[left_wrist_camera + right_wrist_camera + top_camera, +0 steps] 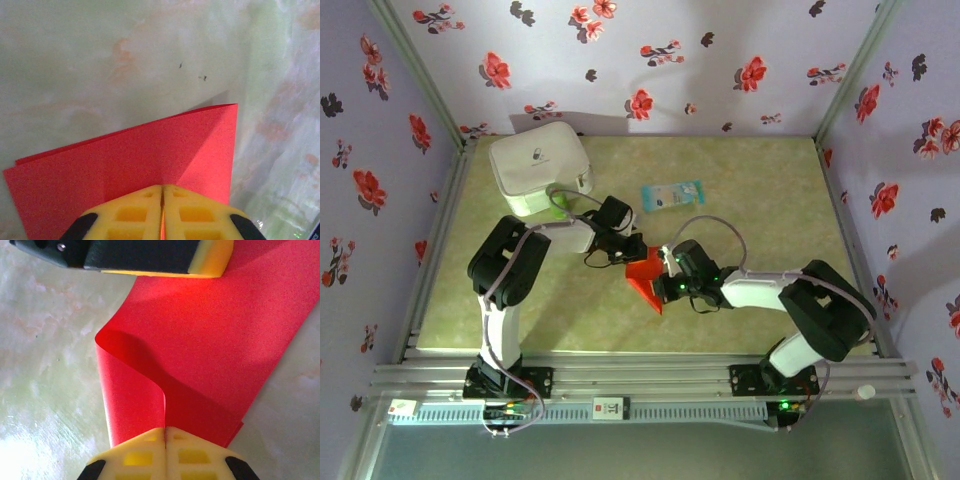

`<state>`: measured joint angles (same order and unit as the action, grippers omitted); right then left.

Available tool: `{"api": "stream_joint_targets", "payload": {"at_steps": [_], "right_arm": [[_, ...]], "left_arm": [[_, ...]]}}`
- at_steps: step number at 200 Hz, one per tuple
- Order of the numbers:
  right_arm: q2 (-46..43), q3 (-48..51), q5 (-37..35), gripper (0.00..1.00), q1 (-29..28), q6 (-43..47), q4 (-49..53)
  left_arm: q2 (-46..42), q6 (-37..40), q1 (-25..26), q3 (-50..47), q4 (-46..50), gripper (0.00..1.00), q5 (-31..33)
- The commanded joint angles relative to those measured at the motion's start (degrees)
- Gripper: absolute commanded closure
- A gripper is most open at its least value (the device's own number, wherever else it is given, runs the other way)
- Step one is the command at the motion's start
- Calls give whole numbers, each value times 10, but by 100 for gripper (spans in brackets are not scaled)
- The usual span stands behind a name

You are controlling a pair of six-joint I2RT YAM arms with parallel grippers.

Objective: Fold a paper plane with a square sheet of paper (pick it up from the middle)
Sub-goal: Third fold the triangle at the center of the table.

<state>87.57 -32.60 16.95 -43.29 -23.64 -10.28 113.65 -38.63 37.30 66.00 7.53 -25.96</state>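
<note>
The square sheet of paper (645,278) is held between my two grippers, down on the middle of the table (770,230). It is a single sheet, bright red and plain. In my left wrist view it lies doubled over, with a second layer peeping out along its far edge.

My left gripper (161,192) is closed on it. The yellow pads (132,212) meet with only the thin red edge between them, and the paper spreads away from them as a broad flat panel. My right gripper (165,432) is likewise pinched tight on the sheet. Here the paper curls up out of the pads in a loose wave before flattening toward my other hand, whose finger crosses the top of that view.

From above, the sheet looks roughly triangular. Its wide edge sits up between my two grippers and one sharp corner points down toward the near edge of the table, so its long axis runs far to near.

Farther off there is one pale blue packet (671,194) lying flat just beyond my hands, and one white case (538,165) at the far left corner. Both are well apart from the paper.
</note>
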Motion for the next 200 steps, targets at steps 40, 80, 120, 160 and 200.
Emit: {"api": "stream_joint_targets", "payload": {"at_steps": [40,80,120,160,200], "right_arm": [[-11,-10,-13,100,9,-10,28],[-5,-17,-17,100,11,-10,29],[-2,-21,-21,100,14,-10,31],[3,-25,-21,100,15,-9,30],[13,-29,-16,100,16,-8,31]], "left_arm": [[8,-3,5,-20,25,91,24],[9,-4,5,-21,25,91,25],[9,-5,5,-23,23,91,24],[9,-6,5,-25,21,90,25],[8,-8,6,-29,17,90,24]]}}
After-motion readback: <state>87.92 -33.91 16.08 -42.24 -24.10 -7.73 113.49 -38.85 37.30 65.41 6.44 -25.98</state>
